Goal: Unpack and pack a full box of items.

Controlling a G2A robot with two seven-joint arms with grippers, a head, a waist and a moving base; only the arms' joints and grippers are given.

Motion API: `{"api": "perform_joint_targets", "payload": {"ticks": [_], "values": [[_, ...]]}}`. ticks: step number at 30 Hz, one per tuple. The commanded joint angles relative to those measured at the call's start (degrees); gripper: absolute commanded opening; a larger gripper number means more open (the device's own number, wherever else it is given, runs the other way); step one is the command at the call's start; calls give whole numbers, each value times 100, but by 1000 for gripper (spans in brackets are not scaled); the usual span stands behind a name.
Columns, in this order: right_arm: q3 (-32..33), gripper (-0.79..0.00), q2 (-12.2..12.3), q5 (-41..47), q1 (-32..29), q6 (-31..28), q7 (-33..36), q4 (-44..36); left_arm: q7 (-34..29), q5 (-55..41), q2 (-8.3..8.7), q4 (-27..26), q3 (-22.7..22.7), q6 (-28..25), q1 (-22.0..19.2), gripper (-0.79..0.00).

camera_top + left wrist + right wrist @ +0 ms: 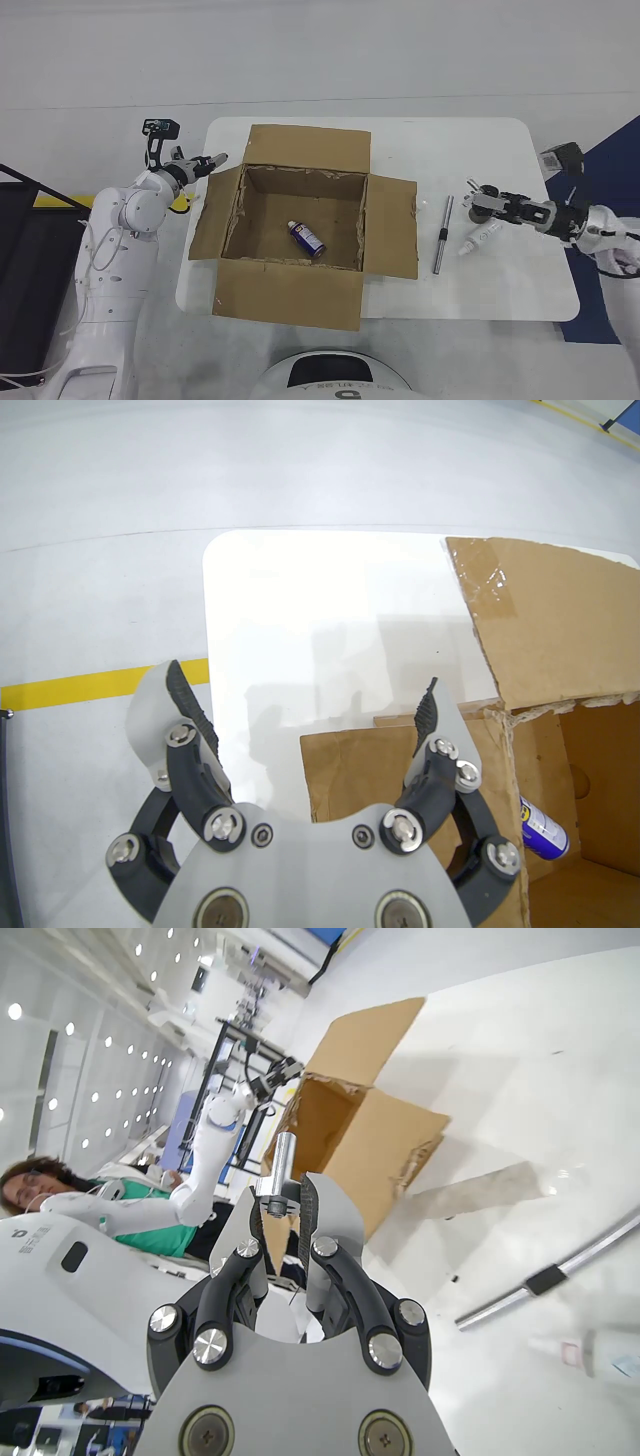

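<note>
Box (391,226) holds blue labelled can (307,238).

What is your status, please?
Left end effector open, beside brown cardboard box. Right end effector shut on small silver metal fitting. Blue spray can in box; silver metal rod, white plastic bottle on white table.

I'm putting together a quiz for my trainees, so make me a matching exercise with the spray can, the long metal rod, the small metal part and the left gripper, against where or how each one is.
Things:
1. spray can
2. long metal rod
3. small metal part
4. left gripper

Places or states:
A. open, holding nothing
B. clamped in the right gripper
C. inside the cardboard box
D. lying on the table beside the box

Pairs: 1-C, 2-D, 3-B, 4-A.
</note>
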Motion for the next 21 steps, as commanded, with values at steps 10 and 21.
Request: {"api": "perform_joint_targets", "payload": {"ticks": [10, 21], "values": [[-3283, -785, -414, -1679, 2242, 1040, -750, -502, 0, 0, 0, 0, 0, 0, 0, 0], [-5626, -785, -1125, -3196, 3789, 2410, -1634, 300, 0, 0, 0, 0, 0, 0, 0, 0]]}}
